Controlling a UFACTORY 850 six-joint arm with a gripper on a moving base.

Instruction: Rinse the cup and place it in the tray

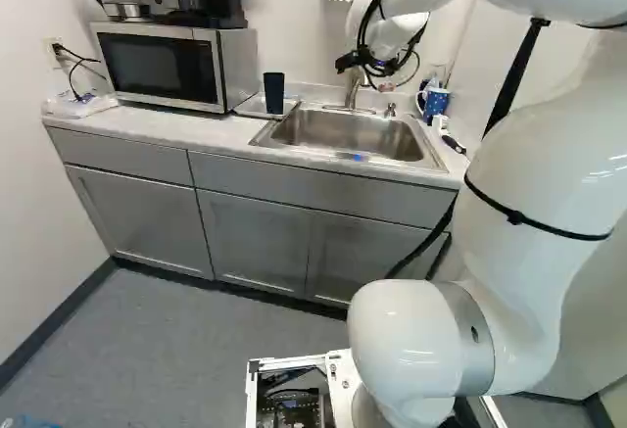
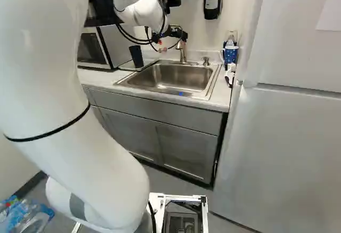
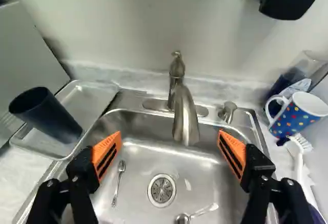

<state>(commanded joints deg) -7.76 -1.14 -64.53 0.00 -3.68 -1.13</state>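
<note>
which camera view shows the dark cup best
The wrist view: the dark cup looks largest there, with its open rim and the tray under it in plain sight. Both base views show it small, more from the side, near the microwave.

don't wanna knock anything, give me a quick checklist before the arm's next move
1. Cup upright in the tray: ok
2. Fingers open, holding nothing: ok
3. Faucet off: ok, no stream shows
4. Sink free of loose things: not ok, a spoon lies in it
5. Cup rinsed: cannot tell, its inside looks too dark to judge
</note>
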